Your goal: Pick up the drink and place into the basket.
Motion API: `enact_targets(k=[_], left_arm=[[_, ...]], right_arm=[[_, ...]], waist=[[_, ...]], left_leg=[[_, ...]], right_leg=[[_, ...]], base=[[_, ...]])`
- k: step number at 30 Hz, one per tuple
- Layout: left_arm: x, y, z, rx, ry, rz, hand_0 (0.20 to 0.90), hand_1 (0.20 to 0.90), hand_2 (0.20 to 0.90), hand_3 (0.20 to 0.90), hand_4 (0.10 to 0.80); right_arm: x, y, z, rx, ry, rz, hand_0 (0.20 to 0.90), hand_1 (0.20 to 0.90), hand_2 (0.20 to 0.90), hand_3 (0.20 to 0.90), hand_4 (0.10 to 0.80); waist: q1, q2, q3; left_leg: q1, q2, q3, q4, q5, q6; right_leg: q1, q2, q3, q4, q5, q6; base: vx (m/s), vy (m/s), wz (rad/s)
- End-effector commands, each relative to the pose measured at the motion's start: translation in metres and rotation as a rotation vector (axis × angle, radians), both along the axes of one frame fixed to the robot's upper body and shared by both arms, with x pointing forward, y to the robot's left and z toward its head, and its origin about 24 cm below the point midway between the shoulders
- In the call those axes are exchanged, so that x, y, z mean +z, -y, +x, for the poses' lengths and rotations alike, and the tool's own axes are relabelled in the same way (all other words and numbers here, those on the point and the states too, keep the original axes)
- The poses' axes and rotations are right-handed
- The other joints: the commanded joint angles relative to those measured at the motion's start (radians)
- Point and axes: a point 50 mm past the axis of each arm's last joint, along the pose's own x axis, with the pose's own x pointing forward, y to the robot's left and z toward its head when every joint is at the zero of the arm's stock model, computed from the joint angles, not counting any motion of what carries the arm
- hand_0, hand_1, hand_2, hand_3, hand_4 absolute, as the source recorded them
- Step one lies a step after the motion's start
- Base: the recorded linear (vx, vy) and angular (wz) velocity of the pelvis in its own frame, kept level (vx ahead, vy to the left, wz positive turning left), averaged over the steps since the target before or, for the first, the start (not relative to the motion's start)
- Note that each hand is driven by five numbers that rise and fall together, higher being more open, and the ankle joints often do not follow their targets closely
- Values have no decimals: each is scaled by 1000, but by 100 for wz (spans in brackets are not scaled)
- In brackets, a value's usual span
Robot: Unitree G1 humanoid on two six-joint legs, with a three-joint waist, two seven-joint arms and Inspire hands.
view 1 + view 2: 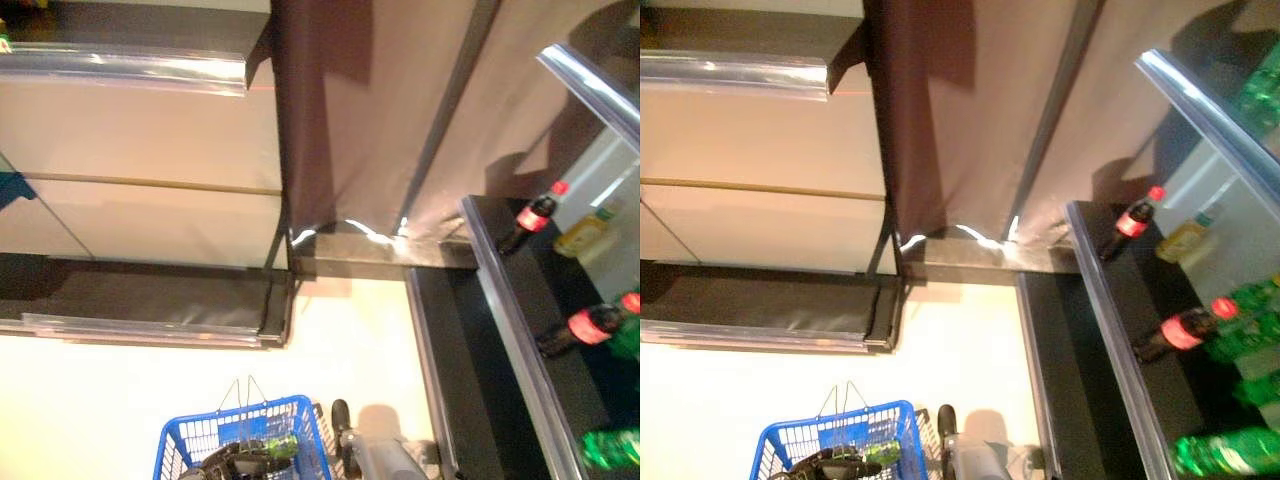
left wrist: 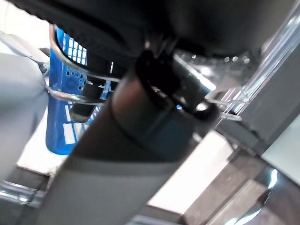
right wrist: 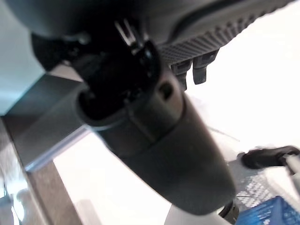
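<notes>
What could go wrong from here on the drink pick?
1. The nearer cola bottle stands close to green bottles, so a reach for it may topple its neighbours.
2. A silver rail runs along the shelf front, and a hand or a bottle could clip it on the way out.
3. The basket has wire handles standing over its opening, which a bottle could catch on.

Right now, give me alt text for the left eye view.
A blue basket sits on the pale floor at bottom, a dark hand over it by a green bottle. On the black shelf at right stand red-labelled cola bottles.
</notes>
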Motion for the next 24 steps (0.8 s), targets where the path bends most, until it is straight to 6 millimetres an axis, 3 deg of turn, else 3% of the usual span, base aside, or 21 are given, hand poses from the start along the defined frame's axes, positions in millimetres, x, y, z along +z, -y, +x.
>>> enact_targets(k=[1, 6, 12, 17, 19, 20, 21, 22, 24], left_arm=[[24, 2, 63, -97, 280, -43, 300, 300, 300, 200, 100], [21, 5, 57, -83, 275, -64, 300, 300, 300, 200, 100], [21, 9, 56, -90, 282, -65, 300, 300, 300, 200, 100], [21, 5, 56, -77, 290, -44, 300, 300, 300, 200, 100], [22, 6, 58, -70, 294, -47, 300, 300, 300, 200, 100], [24, 12, 66, -69, 320, -67, 300, 300, 300, 200, 100], [25, 15, 69, -74, 332, -75, 300, 300, 300, 200, 100], [27, 18, 76, -84, 345, -83, 300, 300, 300, 200, 100], [29, 19, 80, -94, 350, -82, 300, 300, 300, 200, 100]], right_arm=[[11, 23, 23, -16, 98, -70, 900, 900, 900, 900, 800], [11, 21, 28, 11, 103, -75, 900, 900, 900, 900, 800], [11, 19, 28, -1, 104, -70, 900, 900, 900, 900, 800], [12, 22, 28, -3, 106, -71, 900, 900, 900, 900, 800], [12, 24, 29, 3, 104, -76, 900, 900, 900, 900, 800], [15, 29, 32, 7, 105, -96, 900, 900, 900, 900, 800], [16, 31, 33, 2, 109, -102, 900, 900, 900, 900, 800], [17, 34, 33, -18, 122, -107, 900, 900, 900, 900, 800], [18, 34, 36, -27, 133, -104, 900, 900, 900, 900, 800]], waist=[[7, 11, 5], [12, 8, -13], [9, 16, -10], [-2, 12, -10], [-6, 13, -13], [-3, 11, -4], [0, 3, 5], [9, -5, 19], [19, -9, 31]], left_leg=[[-81, -26, 141, -12, 40, -83], [-68, -31, 145, -5, 16, -81], [-96, 1, 212, 42, -2, -88], [-117, 17, 234, 171, -62, -111], [-133, 27, 244, 236, -35, -129], [-250, 51, 287, 464, 113, -198], [-309, 55, 319, 568, 143, -215], [-398, 102, 367, 607, 152, -208], [-411, 128, 372, 555, 129, -191]], right_leg=[[38, 35, 9, -25, 51, 53], [114, 29, 11, -83, 30, 20], [150, 9, -4, -67, -17, 9], [167, 2, -6, -40, -59, -24], [176, 2, -2, -43, -65, -33], [218, -5, 1, -56, -86, -54], [231, -14, 0, -54, -92, -64], [253, -23, 1, -51, -106, -72], [272, -25, 9, -55, -117, -70]], base=[[192, -16, 63], [157, -42, 55], [100, -85, 12], [66, -98, -1], [9, -31, -1], [21, -88, -2], [71, -131, -3], [110, -81, -8], [135, -19, -15]])
